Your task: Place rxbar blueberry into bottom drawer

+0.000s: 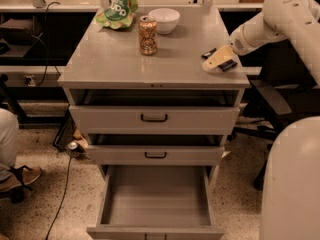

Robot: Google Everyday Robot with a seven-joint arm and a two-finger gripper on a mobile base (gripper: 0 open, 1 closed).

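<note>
A grey metal cabinet point(150, 69) fills the middle of the frame. At the right edge of its top, the robot's white arm reaches in from the upper right, and its tan gripper point(216, 61) lies right over the rxbar blueberry point(229, 65), a dark wrapper showing on either side of it. Whether the gripper has hold of the bar cannot be told. The bottom drawer point(155, 204) stands pulled out at the lower centre. A soda can point(147, 35), white bowl point(164, 20) and green chip bag point(118, 10) sit at the top's far side.
</note>
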